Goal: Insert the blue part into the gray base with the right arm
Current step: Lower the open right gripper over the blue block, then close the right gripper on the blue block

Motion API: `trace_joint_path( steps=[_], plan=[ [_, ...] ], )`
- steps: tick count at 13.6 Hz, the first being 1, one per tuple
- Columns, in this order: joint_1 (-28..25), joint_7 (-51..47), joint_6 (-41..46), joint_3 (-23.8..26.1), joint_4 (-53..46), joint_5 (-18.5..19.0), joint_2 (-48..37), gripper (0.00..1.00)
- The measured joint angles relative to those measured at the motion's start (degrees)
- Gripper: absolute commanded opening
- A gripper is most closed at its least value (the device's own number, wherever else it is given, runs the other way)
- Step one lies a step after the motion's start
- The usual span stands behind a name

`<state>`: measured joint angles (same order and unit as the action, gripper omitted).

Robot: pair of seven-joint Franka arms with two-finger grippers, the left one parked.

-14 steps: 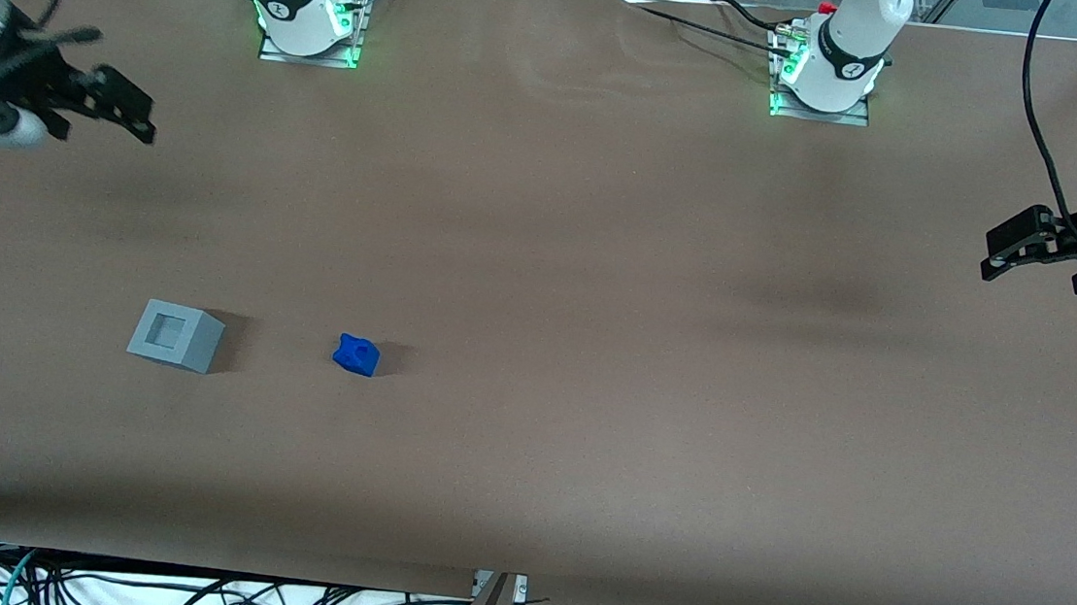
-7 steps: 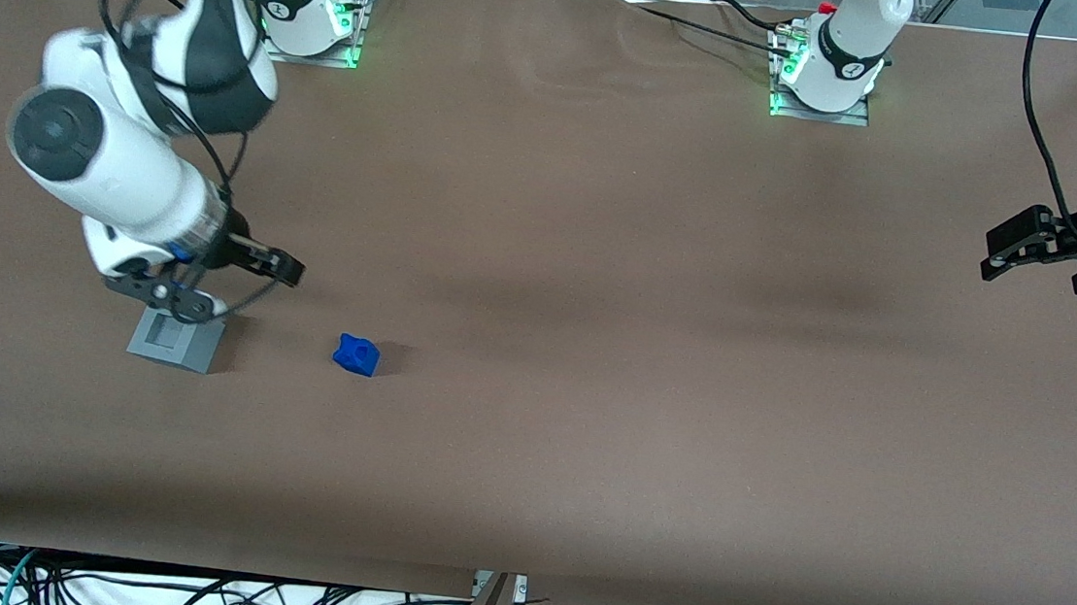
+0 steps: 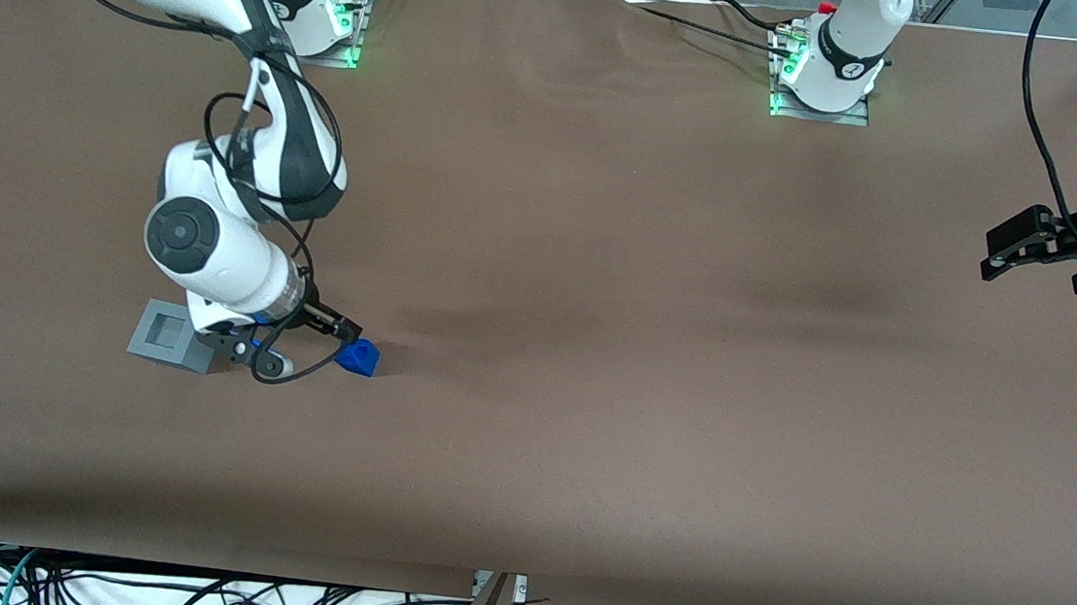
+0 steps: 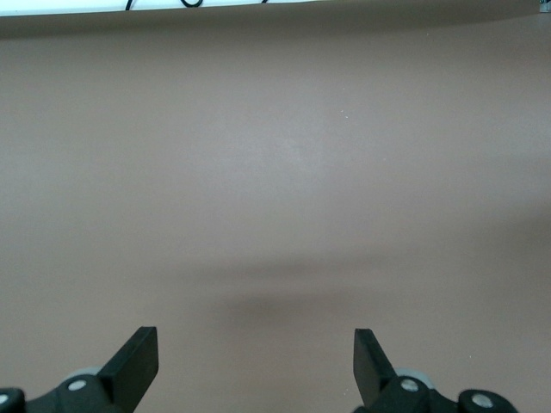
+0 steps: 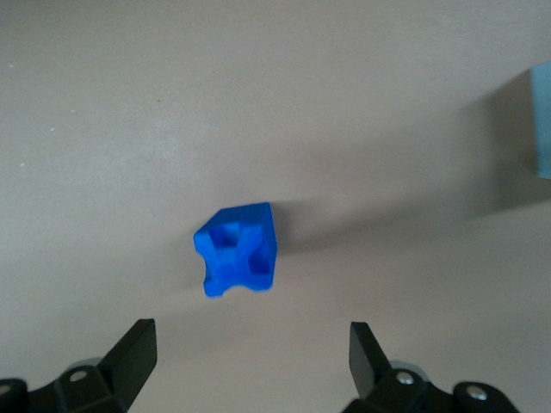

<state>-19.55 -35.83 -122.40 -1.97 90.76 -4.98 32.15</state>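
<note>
Right arm [image 3: 248,170] bent low over table [image 3: 602,250], wrist just above base [image 3: 163,336].
Gripper [image 3: 325,342] beside base, reaching toward blue part, fingers spread wide, holding nothing; wrist view shows both fingertips [image 5: 138,344] apart.
Blue part [image 3: 360,357] on table just beside gripper tips, untouched, same nearness to front camera as base. Wrist view: part [image 5: 238,250] lies ahead of open jaws, lumpy face up.
Base upright, recess up and empty, partly covered by wrist; edge [image 5: 541,120] visible in wrist view.

The matt plastic blue part [image 5: 238,249] is lying on smooth, matt brown table covering [image 3: 593,346] under the matt black gripper [image 5: 250,357], whose fingers are spread apart.
</note>
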Motion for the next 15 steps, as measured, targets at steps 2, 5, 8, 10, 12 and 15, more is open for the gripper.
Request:
trace_joint_path(
  steps=[2, 5, 8, 10, 12, 15],
  plan=[
    [-0.2, -0.48, -3.0, 0.0, -0.02, -0.01, 2.02, 0.99],
    [-0.98, -0.65, -5.63, 0.01, -0.1, -0.02, 3.9, 0.99],
    [-1.9, -0.82, -7.39, 0.0, -0.2, -0.02, 5.0, 0.99],
    [-2.34, -0.82, -9.44, 0.0, -0.23, 0.03, 6.22, 0.99],
    [-2.41, -0.82, -11.12, -0.08, -0.27, 0.51, 7.44, 0.99],
    [-2.32, -0.75, -11.8, -0.65, -0.39, 1.01, 8.08, 0.93]
  ],
)
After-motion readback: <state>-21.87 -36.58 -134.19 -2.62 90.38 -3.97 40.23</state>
